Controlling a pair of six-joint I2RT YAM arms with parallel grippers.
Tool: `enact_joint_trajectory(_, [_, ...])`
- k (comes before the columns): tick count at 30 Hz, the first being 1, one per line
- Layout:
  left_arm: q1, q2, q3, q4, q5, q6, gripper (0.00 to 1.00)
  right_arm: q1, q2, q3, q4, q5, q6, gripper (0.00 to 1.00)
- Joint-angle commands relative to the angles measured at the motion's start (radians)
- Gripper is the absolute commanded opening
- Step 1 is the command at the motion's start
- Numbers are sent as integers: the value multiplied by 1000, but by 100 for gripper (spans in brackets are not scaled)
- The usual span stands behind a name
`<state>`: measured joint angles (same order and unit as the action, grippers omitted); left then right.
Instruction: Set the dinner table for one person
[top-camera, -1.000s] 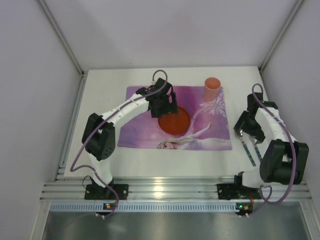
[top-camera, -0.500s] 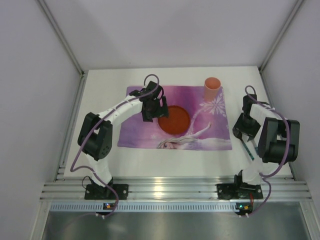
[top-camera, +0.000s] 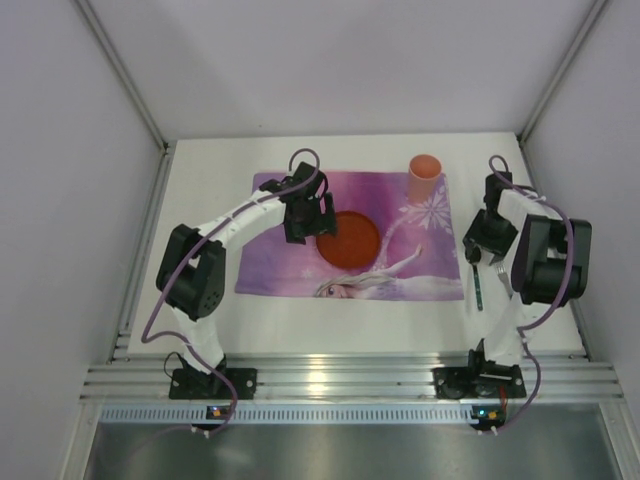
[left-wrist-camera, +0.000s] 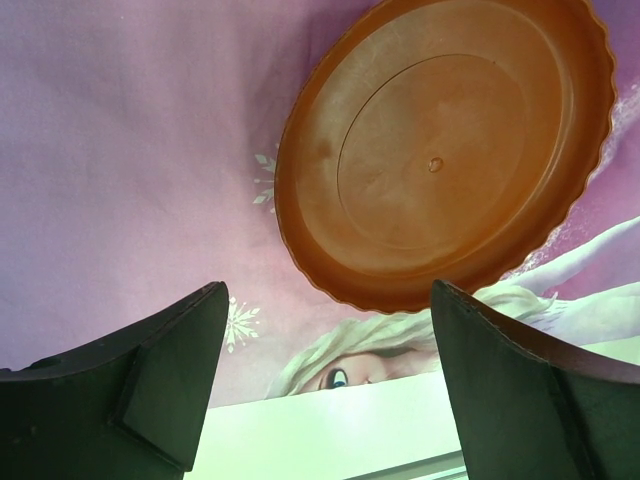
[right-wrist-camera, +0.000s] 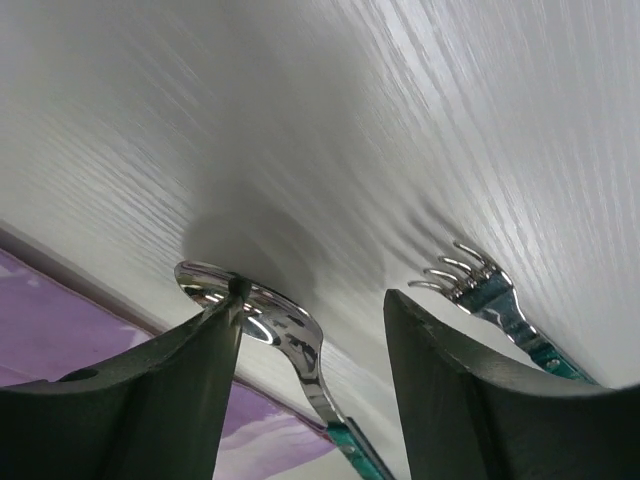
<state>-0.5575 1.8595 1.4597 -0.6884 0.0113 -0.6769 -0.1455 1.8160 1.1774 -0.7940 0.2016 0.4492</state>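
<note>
One white worktop (top-camera: 200, 300) fills the middle of the frame, and two arms rise from its lower edge. One purple placemat (top-camera: 270, 262) lies at its centre, carrying one orange plate (top-camera: 348, 238) and, upper right, one orange cup (top-camera: 425, 175). One spoon (right-wrist-camera: 270, 320) and one fork (right-wrist-camera: 480, 290) lie right of it. Both arms bend inward. The left tool (left-wrist-camera: 320, 300) gapes wide and empty beside the plate. The right tool (right-wrist-camera: 312, 300), fingers spread, straddles the spoon without gripping it.

the dinner table (top-camera: 200, 310) is a large, flat, matte white rectangular top, lying level.
</note>
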Motion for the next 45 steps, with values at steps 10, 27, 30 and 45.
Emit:
enact_joint_trajectory(10, [4, 9, 79, -56, -2, 22, 86, -5, 233, 228, 128, -50, 45, 61])
enact_joint_trajectory(27, [-30, -2, 139, -91, -2, 11, 84, 38, -217, 5, 61, -134, 77, 64])
enact_joint_trajectory(30, [-47, -3, 151, -99, -2, 8, 84, 40, -244, -33, 65, -114, 71, 63])
enact_joint_trajectory(45, [-67, -131, 27, -141, -77, -12, 84, 35, -17, -62, 176, -24, 26, 44])
